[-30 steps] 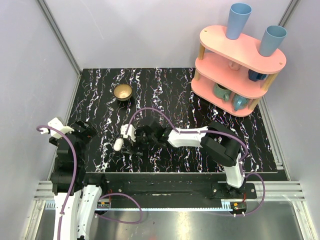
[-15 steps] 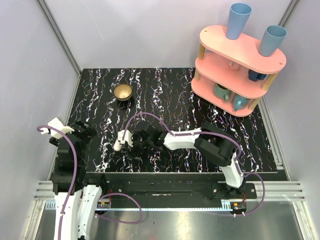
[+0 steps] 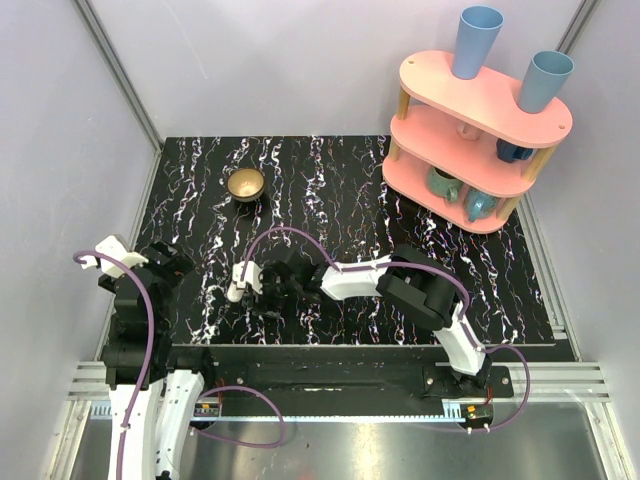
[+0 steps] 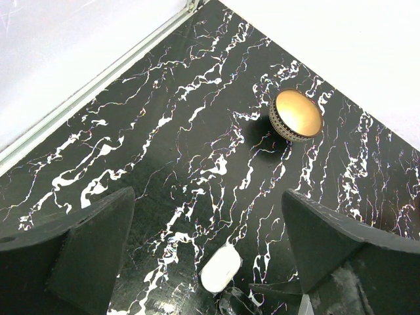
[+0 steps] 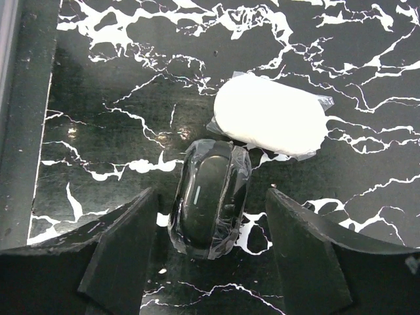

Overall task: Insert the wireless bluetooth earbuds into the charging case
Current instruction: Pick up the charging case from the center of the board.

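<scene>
Right gripper [image 5: 211, 193] spread wide over a film-wrapped black block [image 5: 209, 207], gripping nothing; white case [image 5: 270, 117] lies on the black white-veined marble table [image 3: 350, 190], just beside the block; left gripper [image 4: 207, 197] wide too, empty; brass bowl [image 3: 245, 184] further back; pink shelf [image 3: 480, 100] in the far right corner; pale walls [image 3: 300, 60].

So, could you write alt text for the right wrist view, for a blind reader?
A closed white oval charging case lies on the black marbled table, with a glossy black rounded object in clear film just below it. The right arm's open fingers frame the black object on both sides.
</scene>
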Motion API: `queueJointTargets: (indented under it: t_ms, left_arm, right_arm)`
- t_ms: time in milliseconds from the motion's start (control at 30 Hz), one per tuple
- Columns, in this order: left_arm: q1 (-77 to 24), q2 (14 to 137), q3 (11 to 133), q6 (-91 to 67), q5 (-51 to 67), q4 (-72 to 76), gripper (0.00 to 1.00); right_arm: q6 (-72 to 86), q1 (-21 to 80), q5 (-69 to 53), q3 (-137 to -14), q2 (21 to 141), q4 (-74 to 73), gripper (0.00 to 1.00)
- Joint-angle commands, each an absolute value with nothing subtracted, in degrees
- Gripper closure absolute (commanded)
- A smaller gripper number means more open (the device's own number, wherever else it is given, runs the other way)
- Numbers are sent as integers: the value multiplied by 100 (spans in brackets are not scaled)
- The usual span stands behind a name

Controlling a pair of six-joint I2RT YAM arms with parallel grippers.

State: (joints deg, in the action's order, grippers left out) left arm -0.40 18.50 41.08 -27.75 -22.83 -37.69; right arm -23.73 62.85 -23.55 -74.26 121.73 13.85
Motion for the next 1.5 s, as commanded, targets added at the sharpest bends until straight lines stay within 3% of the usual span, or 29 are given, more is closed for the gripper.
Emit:
queueJointTargets:
  t_ms: [0,100,533,767,1067,1300,1467]
  left_arm:
    - [-9,1916,4087,-2804,-2355,-3595,1]
    - [-9,1925,4087,-2813,-2338,-3586,1]
    - [0,1951,4078,-2804,-2303,-3577,1]
    - [-9,1978,4078,-2813,-2268,-3568,1]
    - [123,2048,4096,-2874,-2040,-3542,1]
    - [132,2162,3938,-2576,-1039,-3182,1]
    - [132,2565,3849,-2330,735,-2725,1]
  right_arm:
    - [-2364,6346,-2171,-7532,12234,1600,30]
    - [-2312,6354,-2092,-7462,12226,1626,36]
    - [-2505,6346,-1784,-7190,12190,1600,36]
    - [-2365,6346,-1898,-7207,12112,1556,62]
    - [-2145,6346,-1556,-6382,11163,2319,78]
    - [-2162,6354,-951,-5854,9873,2364,84]
    - [-2267,6346,-388,-5344,9081,2426,86]
